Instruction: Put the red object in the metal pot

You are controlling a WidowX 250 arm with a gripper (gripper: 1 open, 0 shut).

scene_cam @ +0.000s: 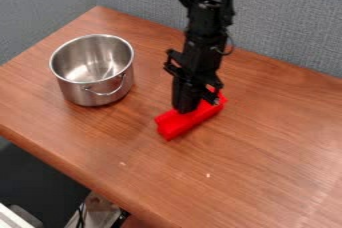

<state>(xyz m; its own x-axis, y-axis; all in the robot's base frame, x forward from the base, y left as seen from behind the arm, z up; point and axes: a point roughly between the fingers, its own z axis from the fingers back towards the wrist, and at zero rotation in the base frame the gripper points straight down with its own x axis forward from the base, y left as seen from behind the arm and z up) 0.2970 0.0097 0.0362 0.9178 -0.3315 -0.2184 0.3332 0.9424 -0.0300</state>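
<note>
The red object (185, 120) is a bright red elongated block lying on the wooden table (267, 172), slanting from lower left to upper right. My gripper (189, 100) comes straight down onto its upper right half, with the black fingers shut on the block. The metal pot (92, 67) stands empty on the left part of the table, well apart from the block and the gripper.
The table's front edge runs diagonally below the block. A grey wall stands behind the arm. Bare wood lies between the pot and the block.
</note>
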